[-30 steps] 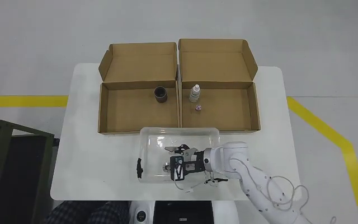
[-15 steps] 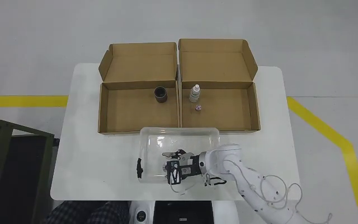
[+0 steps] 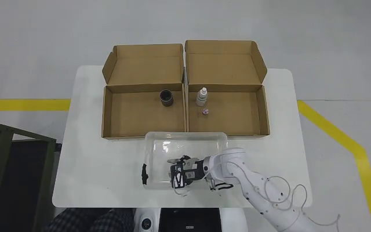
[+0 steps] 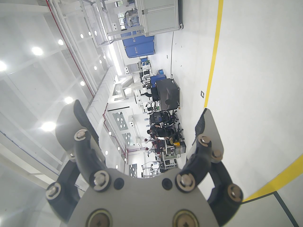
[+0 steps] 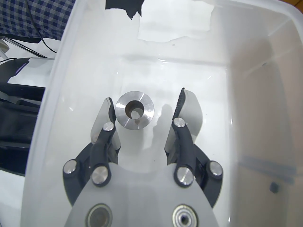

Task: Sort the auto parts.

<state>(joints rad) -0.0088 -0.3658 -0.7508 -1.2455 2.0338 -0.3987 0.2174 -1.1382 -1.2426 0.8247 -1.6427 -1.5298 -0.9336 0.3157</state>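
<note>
Has the right arm (image 3: 255,184) bent in from the near right, wrist pointing toward the left, right claw (image 5: 146,98) low and spread wide. Holds the left claw (image 4: 142,107) rolled sideways, likewise parted, gripping nothing.

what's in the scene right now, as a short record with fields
right gripper: open, down in the bin, around the ring
ring: metal, on the bin floor, close to one finger
bin: clear plastic, in front of both boxes
left gripper: open, holding nothing
left box: black cylinder
right box: white bottle
</note>
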